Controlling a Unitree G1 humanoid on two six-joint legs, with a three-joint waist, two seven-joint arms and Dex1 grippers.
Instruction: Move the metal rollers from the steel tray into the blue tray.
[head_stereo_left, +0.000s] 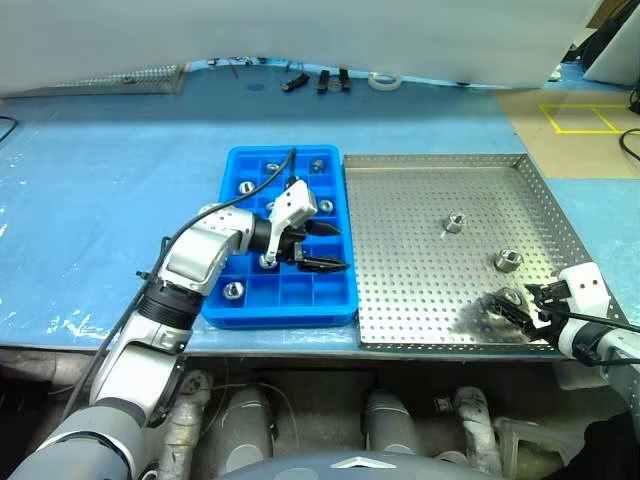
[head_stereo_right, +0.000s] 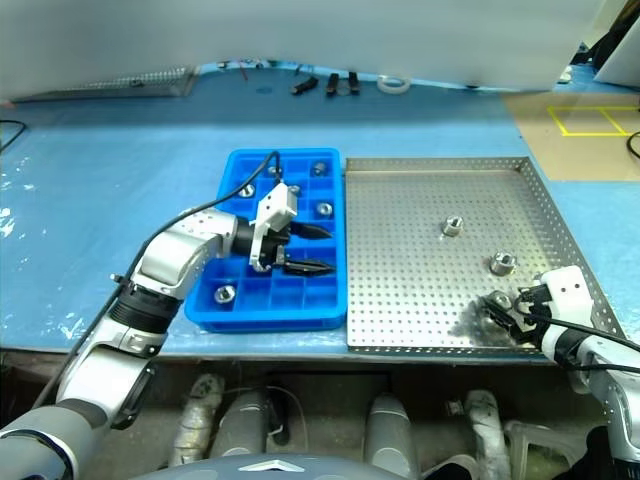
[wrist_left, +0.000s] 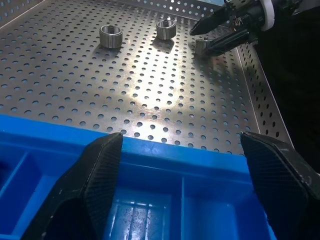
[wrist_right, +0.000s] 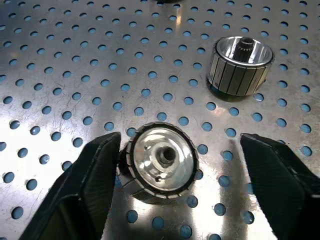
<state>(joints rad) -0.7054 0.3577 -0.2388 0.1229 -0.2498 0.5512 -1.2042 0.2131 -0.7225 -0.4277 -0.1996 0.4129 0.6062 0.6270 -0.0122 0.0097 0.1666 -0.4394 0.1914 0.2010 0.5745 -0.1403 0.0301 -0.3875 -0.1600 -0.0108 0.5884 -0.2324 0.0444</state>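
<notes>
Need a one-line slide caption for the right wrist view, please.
Right pincer open around a roller on the steel tray, one finger touching it; a second roller beyond.

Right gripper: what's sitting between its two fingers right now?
One metal roller on the steel tray sits between the open right gripper fingers, against one of them, in the right wrist view.

Both eye views look down from up high at the blue tray (head_stereo_left: 280, 240) and, at 3 o'clock, the steel tray (head_stereo_left: 420, 230). Only the right wrist view sits very close to the steel tray.
</notes>
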